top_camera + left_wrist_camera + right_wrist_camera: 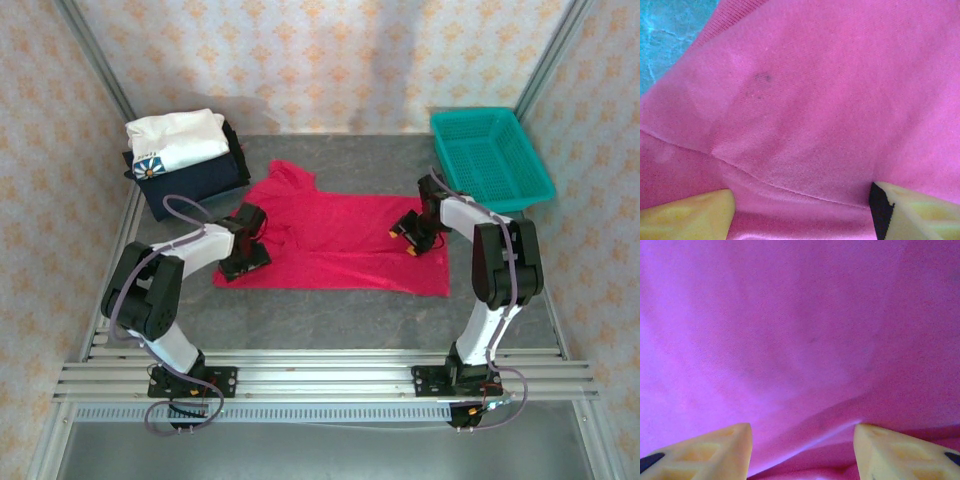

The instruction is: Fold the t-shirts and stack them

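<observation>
The red t-shirt [340, 240] lies spread flat in the middle of the table, with a sleeve [288, 178] pointing toward the back left. My left gripper [244, 262] is down on its left part. In the left wrist view the left gripper [802, 215] is open, its yellow fingers [695, 217] wide apart over a low fold of red cloth [805, 115]. My right gripper [405, 241] is down on the shirt's right part. Up close the right gripper [802, 445] is also open, with a raised crease of red cloth [805, 340] between its fingers. A folded white t-shirt [175, 140] rests on a dark navy t-shirt [195, 185] at the back left.
A teal mesh basket [490, 155] stands at the back right. Patterned walls close in the table on three sides. The aluminium rail [320, 375] carrying both arm bases runs along the near edge. Bare grey tabletop [330, 320] lies in front of the red shirt.
</observation>
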